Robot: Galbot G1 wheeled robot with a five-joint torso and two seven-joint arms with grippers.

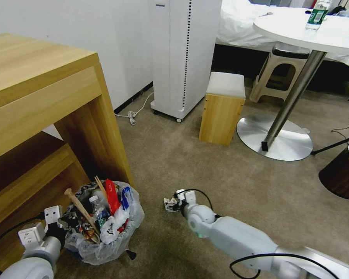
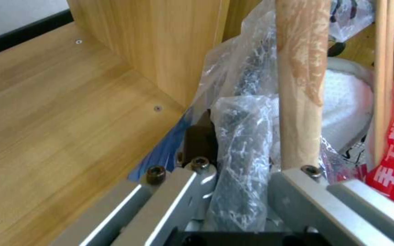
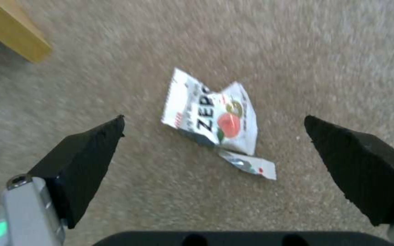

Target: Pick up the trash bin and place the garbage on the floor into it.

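Observation:
The trash bin (image 1: 104, 236), lined with a crinkled translucent bag, stands on the beige carpet floor (image 1: 221, 170) by the wooden desk's leg. It holds garbage: a wooden stick (image 1: 81, 209), a red wrapper (image 1: 112, 197) and a small bottle (image 1: 97, 207). My left gripper (image 1: 62, 226) is shut on the bin's left rim; in the left wrist view the bag-covered rim (image 2: 240, 143) sits between its fingers (image 2: 197, 174). My right gripper (image 1: 173, 204) hangs open just above a white crumpled packet (image 3: 213, 118) lying on the carpet, one black finger (image 3: 92, 153) on each side of it and apart from it.
The wooden desk (image 1: 38, 100) stands at the left, close behind the bin. Farther off are a white tower appliance (image 1: 182, 58), a wooden stool (image 1: 221, 108), a round table's steel base (image 1: 275, 139) and a dark brown bin (image 1: 343, 172) at the right. Open carpet lies between.

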